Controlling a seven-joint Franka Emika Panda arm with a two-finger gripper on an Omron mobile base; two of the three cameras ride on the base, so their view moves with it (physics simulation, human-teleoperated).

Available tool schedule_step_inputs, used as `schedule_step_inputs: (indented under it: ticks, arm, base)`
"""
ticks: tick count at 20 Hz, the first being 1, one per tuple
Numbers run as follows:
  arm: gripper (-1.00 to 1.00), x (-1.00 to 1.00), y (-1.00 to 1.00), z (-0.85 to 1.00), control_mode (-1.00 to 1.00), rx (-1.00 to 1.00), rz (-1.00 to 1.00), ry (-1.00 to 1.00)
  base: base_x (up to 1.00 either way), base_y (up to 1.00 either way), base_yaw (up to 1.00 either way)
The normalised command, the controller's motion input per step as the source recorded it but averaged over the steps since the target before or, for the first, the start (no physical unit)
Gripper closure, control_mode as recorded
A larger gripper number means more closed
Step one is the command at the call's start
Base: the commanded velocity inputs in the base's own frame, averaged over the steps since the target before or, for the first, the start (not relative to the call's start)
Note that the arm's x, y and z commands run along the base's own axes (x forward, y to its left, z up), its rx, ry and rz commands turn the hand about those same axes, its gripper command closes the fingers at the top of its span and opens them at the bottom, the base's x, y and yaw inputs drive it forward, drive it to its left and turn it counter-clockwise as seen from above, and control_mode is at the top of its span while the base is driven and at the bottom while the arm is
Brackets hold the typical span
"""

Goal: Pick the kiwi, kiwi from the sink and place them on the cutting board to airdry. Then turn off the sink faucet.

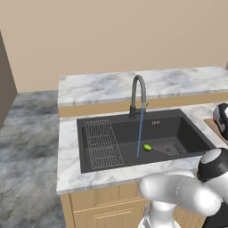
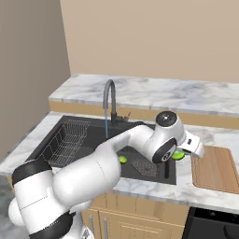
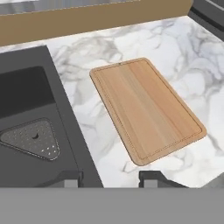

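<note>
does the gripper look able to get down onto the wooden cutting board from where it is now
Probably yes. The gripper, apparently holding a lime-green kiwi, hangs beside the flat brown wooden cutting board, whose bare top has nothing on it in the hand view.

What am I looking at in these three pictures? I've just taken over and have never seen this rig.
A white robot arm on a driving base works at a kitchen sink. Two pictures come from cameras behind the arm, left and right; the third looks along its pincer. The faucet is running. One kiwi lies in the basin by the drain grate. A second kiwi sits at the hand, apparently gripped, beside the bare cutting board.
</note>
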Motion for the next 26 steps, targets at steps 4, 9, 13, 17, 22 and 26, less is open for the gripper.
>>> schedule_step_inputs:
  ticks: [4,9,13,17,22,26]
  arm:
    - [1.0,0.43,-0.54,-0.04,-1.0,0.0,0.0,0.0]
    - [1.0,0.24,-0.49,-0.05,-1.0,0.01,0.0,0.0]
    - [1.0,0.07,-0.32,-0.18,-1.0,0.02,0.0,0.0]
    - [1.0,0.03,-0.24,-0.38,-1.0,0.04,0.0,0.0]
    - [1.0,0.06,-0.15,-0.35,-1.0,0.02,0.01,0.0]
    - [1.0,0.1,-0.11,-0.1,-1.0,0.0,0.0,0.0]
  base:
    - [0.0,0.0,0.0]
    - [0.0,0.0,0.0]
    - [0.0,0.0,0.0]
    - [0.0,0.0,0.0]
    - [0.0,0.0,0.0]
    - [0.0,0.0,0.0]
